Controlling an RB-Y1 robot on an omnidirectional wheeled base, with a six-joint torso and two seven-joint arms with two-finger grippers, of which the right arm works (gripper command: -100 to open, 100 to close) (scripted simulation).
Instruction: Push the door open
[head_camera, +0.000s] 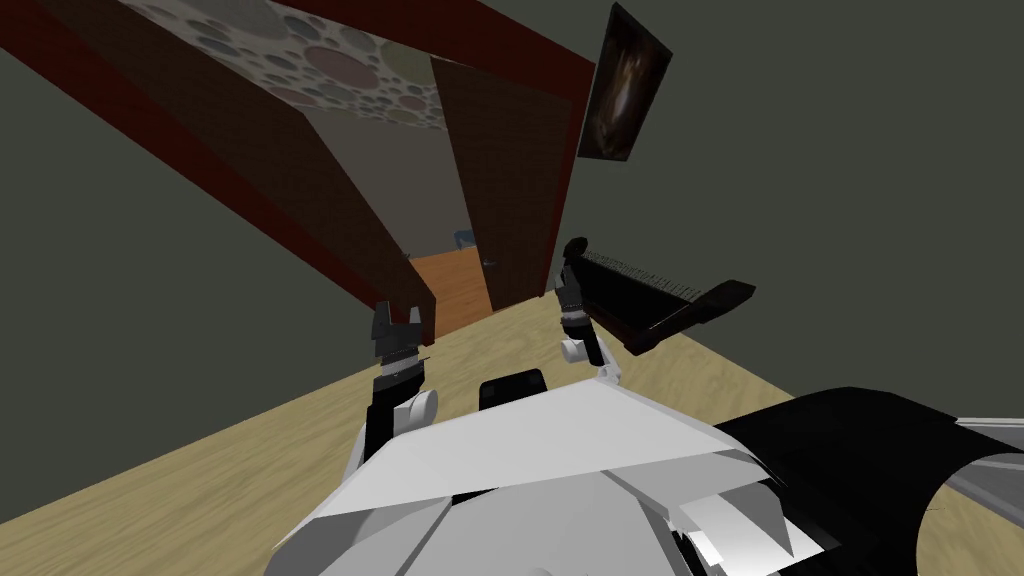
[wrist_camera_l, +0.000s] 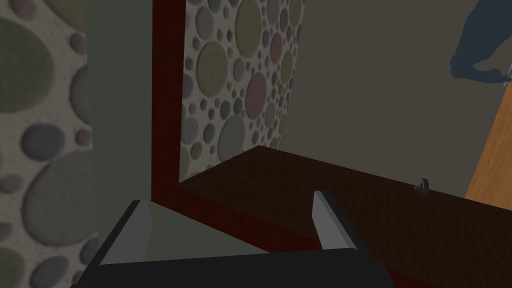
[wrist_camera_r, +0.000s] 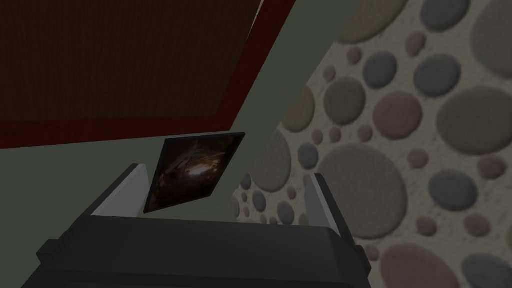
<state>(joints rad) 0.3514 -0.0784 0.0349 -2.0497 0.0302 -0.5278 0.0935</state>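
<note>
The door (head_camera: 300, 170) is a dark brown leaf in a dark red frame (head_camera: 560, 60), standing ajar, with a second brown panel (head_camera: 510, 180) to its right. Orange floor (head_camera: 455, 285) shows through the gap between them. My left gripper (head_camera: 398, 320) is open in front of the doorway's left side, short of the leaf. In the left wrist view its open fingers (wrist_camera_l: 330, 225) point at the red frame and the wall beside it, with the brown door face (wrist_camera_l: 380, 200) and a small knob (wrist_camera_l: 422, 186) further along. My right gripper (head_camera: 572, 265) is raised by the right jamb; in its own view the right gripper (wrist_camera_r: 222, 197) is open and holds nothing.
A black keyboard-like piece of furniture (head_camera: 650, 295) stands against the wall just right of the doorway, close to my right arm. A dark picture (head_camera: 625, 85) hangs above it. A large black rounded object (head_camera: 880, 450) sits at my right. Pale wood floor (head_camera: 200, 450) spreads to my left.
</note>
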